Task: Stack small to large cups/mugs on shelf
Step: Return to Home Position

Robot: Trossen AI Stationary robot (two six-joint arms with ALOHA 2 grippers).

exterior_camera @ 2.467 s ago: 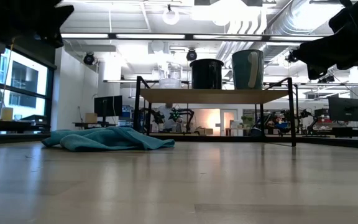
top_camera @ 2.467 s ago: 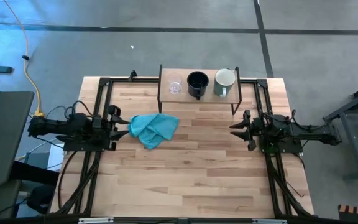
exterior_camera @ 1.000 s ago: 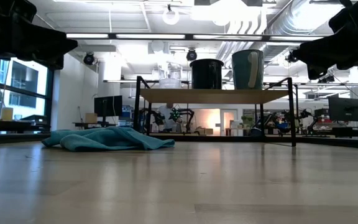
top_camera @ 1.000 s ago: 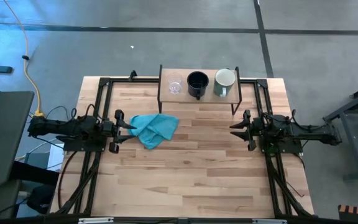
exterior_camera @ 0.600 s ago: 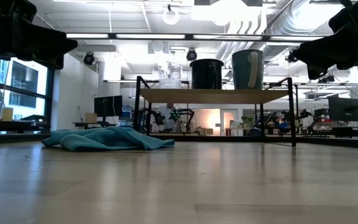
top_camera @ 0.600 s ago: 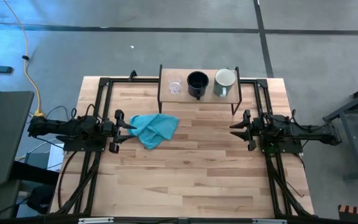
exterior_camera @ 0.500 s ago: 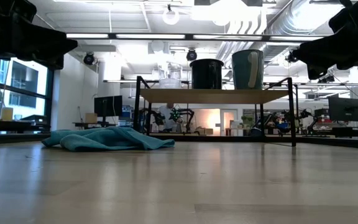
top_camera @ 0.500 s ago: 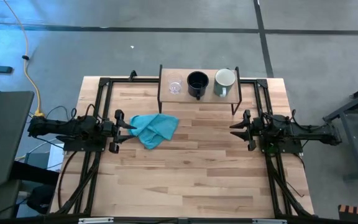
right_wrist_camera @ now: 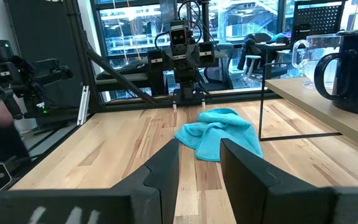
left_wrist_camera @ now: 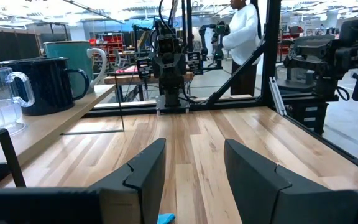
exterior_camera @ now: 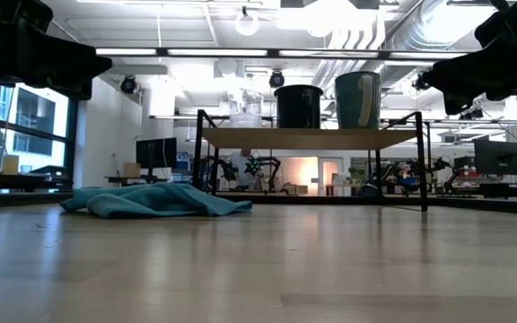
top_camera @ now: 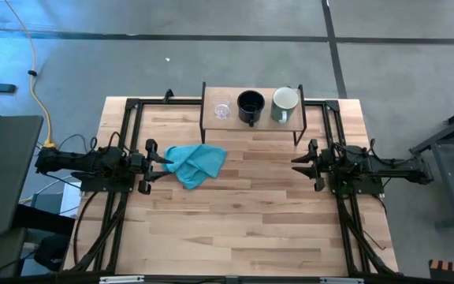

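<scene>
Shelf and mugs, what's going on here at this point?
Nothing is being handled. The glass cup, black mug and pale mug stand in a row on the shelf, small to large. The left gripper sits open and empty at the table's left side, beside a teal cloth; the right gripper sits open and empty at the right side.
</scene>
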